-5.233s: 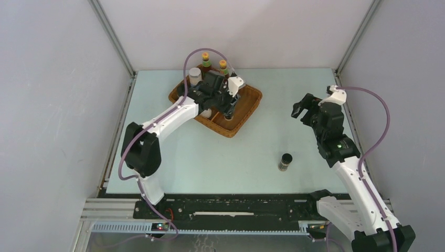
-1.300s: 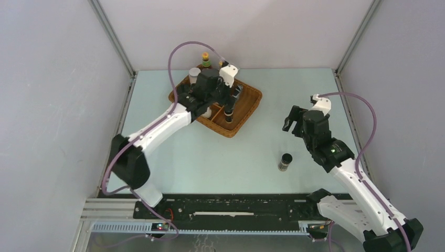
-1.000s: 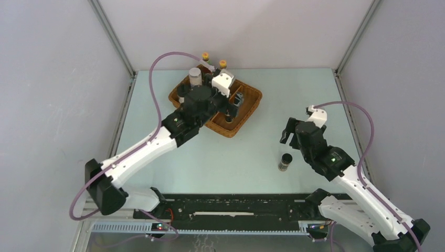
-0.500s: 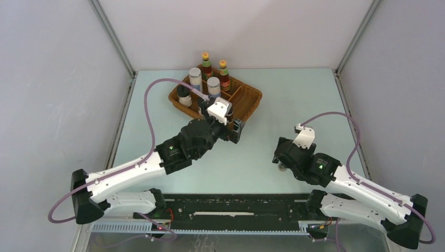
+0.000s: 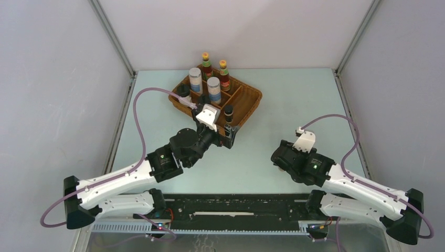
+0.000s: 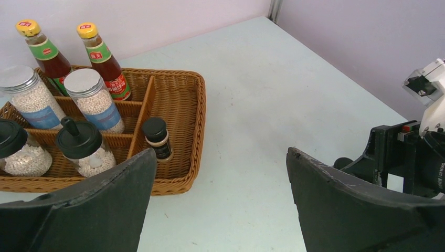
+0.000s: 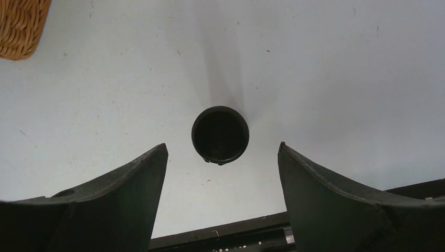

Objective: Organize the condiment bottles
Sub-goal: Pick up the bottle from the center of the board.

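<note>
Our right gripper [image 7: 220,148] hangs wide open above a dark vial [image 7: 220,134] standing alone on the table [image 7: 325,79], jaws clear on either side, gripping nothing. Our left gripper [image 6: 220,153], equally wide and empty, faces the wicker tray [image 6: 201,105], where two sauce bottles [image 6: 102,60], two jars [image 6: 94,102], two shakers [image 6: 84,149] and the other vial [image 6: 157,137] stand.

The right claw [image 7: 222,146] points down, its two fingers wide apart. A tiny dark vial [image 7: 220,131] stands on the desk [image 7: 325,79] between them, touching neither. The wicker tray [image 7: 18,26] shows top left.
</note>
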